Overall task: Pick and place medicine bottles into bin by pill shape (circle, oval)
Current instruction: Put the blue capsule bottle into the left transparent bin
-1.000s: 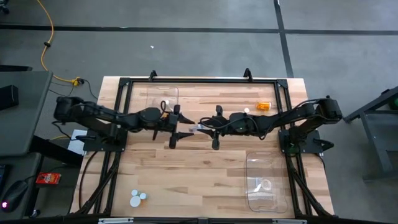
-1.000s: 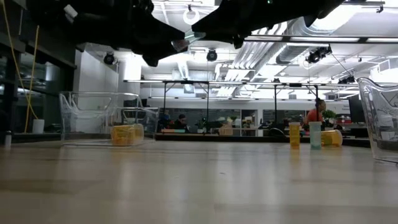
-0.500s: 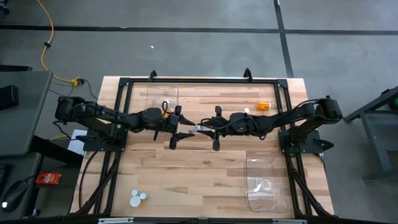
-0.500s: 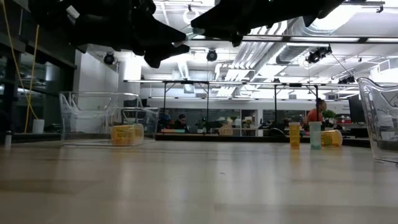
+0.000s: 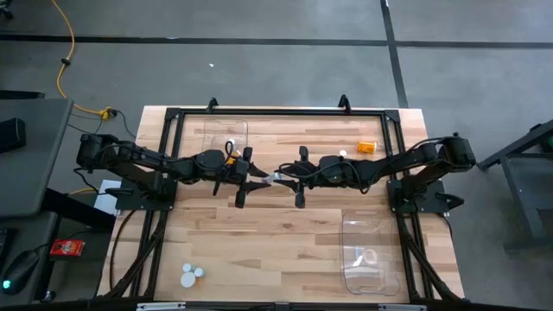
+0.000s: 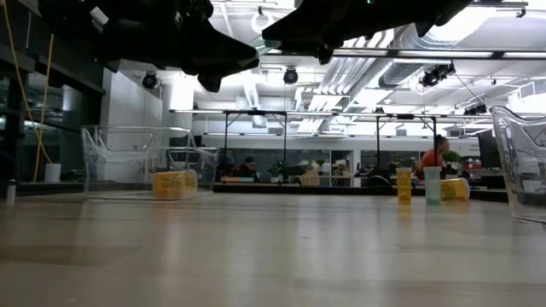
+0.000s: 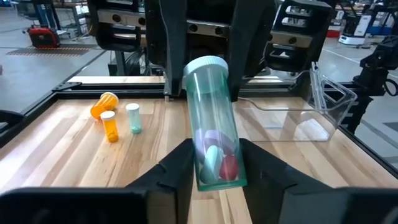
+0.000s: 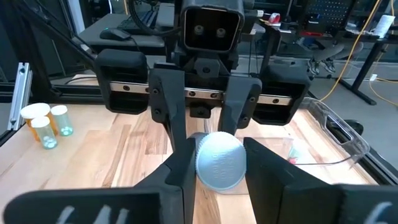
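The left gripper (image 7: 214,165) and right gripper (image 8: 214,168) both pinch one teal bottle (image 7: 213,134) at table center. Two bins, at 11 (image 5: 226,131) and 5 o'clock (image 5: 370,253).

The right gripper (image 8: 219,177) holds the white cap (image 8: 219,160) of a bottle between its two dark fingers (image 8: 177,168). The left gripper (image 8: 206,109) faces it, its fingers (image 8: 166,106) on the same bottle. Three small bottles (image 8: 45,124) stand on the table (image 8: 112,152).
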Controlling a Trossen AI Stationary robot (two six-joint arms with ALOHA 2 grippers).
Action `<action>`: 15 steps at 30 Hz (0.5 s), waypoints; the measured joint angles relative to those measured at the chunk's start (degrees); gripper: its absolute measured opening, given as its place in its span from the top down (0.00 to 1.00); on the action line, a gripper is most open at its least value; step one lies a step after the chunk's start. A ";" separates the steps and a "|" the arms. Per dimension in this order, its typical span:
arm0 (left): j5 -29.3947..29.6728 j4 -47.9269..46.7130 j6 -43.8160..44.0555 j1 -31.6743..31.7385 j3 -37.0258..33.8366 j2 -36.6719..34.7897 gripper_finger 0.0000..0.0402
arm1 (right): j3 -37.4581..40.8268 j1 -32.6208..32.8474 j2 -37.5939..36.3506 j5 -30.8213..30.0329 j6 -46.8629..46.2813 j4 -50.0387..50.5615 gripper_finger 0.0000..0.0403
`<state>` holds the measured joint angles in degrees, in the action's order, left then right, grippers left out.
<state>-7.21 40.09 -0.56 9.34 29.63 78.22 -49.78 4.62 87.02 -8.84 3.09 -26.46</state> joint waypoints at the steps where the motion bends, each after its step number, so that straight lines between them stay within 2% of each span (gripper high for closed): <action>1: 0.13 0.01 0.07 0.00 0.00 0.00 0.76 | 0.00 0.00 0.00 0.00 0.02 -0.02 0.77; 15: 0.57 0.18 -0.01 0.11 0.00 0.00 0.77 | 0.00 0.28 -0.36 -0.34 0.17 -0.60 0.61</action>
<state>-6.63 40.27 -0.57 9.46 29.63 78.22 -49.78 4.90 86.66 -9.18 3.26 -27.06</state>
